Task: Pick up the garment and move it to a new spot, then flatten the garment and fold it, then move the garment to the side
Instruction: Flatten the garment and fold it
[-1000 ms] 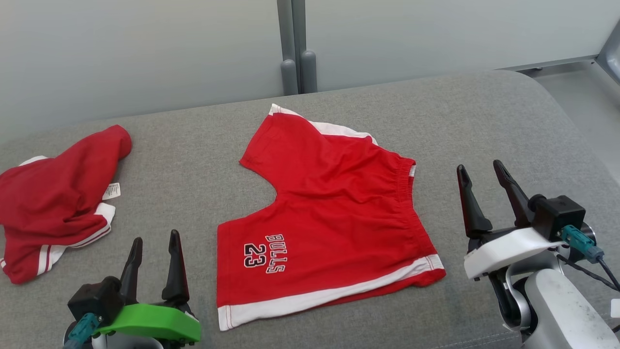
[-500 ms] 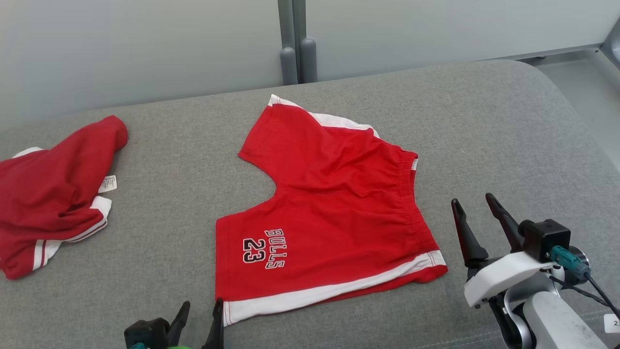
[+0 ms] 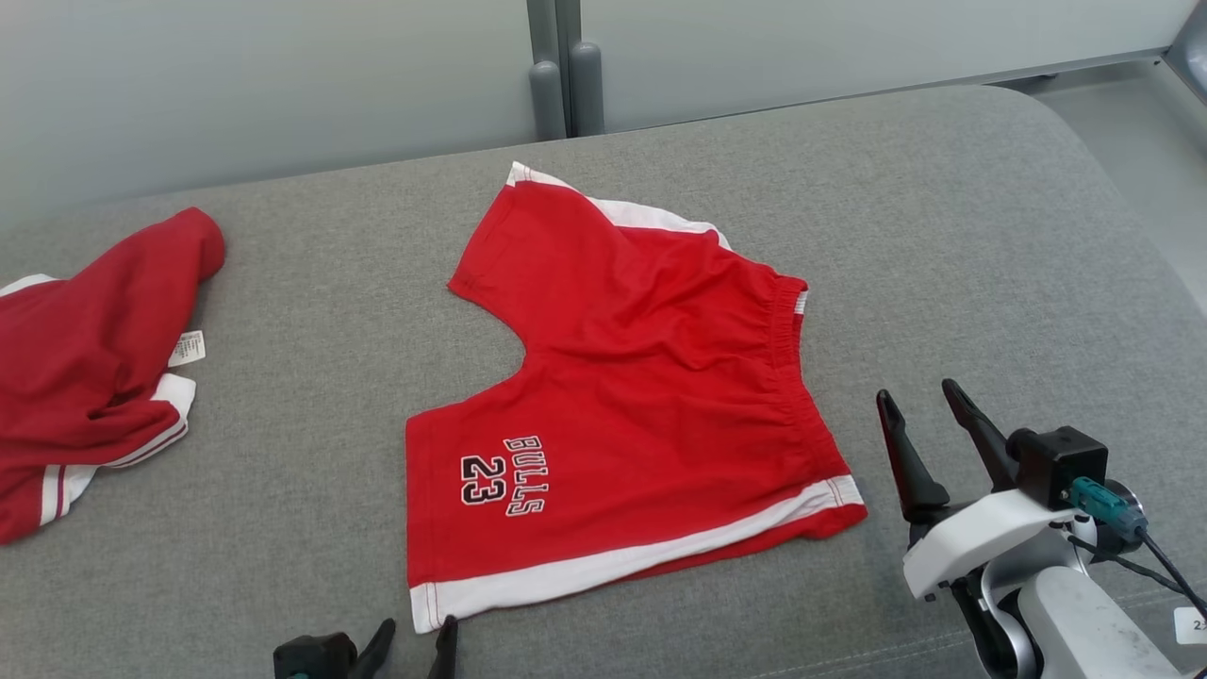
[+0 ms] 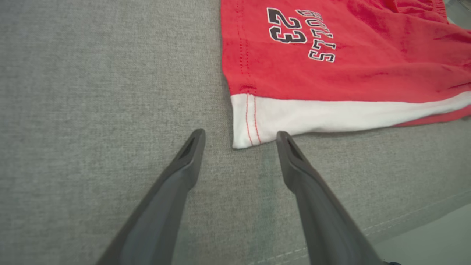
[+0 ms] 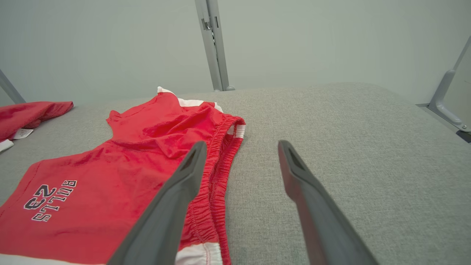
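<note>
Red shorts with white side stripes and a "BULLS 23" print, the garment, lie spread flat in the middle of the grey cushion. My left gripper is open at the bottom edge of the head view, its tips just short of the white hem corner of the garment. My right gripper is open and empty, right of the elastic waistband; the garment lies left of its fingers.
A second red garment with a white label lies crumpled at the cushion's left end. A grey wall with a vertical post stands behind. The cushion's front seam is near, its rounded right corner at the far back.
The head view has shifted, so the whole scene sits higher and further left. My left gripper moved right toward the near hem corner and sank low in view. My right gripper dropped lower.
</note>
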`<state>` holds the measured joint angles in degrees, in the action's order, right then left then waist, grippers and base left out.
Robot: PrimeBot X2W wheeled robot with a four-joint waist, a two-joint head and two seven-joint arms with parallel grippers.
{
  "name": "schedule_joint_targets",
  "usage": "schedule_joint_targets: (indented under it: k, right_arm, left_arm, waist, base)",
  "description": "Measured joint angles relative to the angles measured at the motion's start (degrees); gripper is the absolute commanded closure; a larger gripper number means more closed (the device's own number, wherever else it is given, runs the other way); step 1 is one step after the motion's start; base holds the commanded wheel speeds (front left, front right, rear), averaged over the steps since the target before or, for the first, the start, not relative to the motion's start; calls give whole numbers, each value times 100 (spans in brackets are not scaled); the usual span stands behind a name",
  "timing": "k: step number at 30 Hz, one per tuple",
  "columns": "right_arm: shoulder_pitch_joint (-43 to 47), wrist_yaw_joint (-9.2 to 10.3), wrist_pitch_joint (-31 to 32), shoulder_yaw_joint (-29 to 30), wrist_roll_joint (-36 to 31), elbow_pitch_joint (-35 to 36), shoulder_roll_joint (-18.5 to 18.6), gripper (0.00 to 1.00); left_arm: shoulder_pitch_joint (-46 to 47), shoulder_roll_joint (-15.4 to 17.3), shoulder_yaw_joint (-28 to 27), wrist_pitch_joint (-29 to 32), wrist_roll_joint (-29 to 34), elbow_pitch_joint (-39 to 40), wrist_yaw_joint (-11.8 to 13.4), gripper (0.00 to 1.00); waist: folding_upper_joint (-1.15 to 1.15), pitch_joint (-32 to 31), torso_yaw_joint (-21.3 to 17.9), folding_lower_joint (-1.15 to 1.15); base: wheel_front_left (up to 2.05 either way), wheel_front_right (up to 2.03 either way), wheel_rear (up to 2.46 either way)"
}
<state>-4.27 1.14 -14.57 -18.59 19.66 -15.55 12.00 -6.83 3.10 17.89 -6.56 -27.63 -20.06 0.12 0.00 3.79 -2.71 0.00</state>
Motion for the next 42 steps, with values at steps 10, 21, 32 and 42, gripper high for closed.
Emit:
schedule_joint_targets:
  k: [10, 21, 32, 42]
  right_arm:
    - [-3, -60, 0, 49, -14, -124, -13, 0]
    - [18, -420, 77, -252, -57, -824, 115, 0]
    - [-60, -668, 311, -632, -232, -1308, 247, 0]
    - [-436, -762, 353, -802, -231, -1564, 208, 29]
  left_arm:
    - [250, -2, 60, -47, 0, -298, -110, 34]
    - [452, -5, 197, -207, 15, -497, -259, 100]
    - [649, -19, 320, -346, 20, -500, -347, 100]
    - [715, -23, 425, -442, 33, -501, -413, 100]
  waist:
    - [0, 33, -77, 0]
    - [0, 36, -41, 0]
    - [0, 129, 228, 0]
    - [0, 247, 486, 0]
  base:
    - [0, 0, 0]
    - [0, 0, 0]
    - [0, 0, 0]
    - [0, 0, 0]
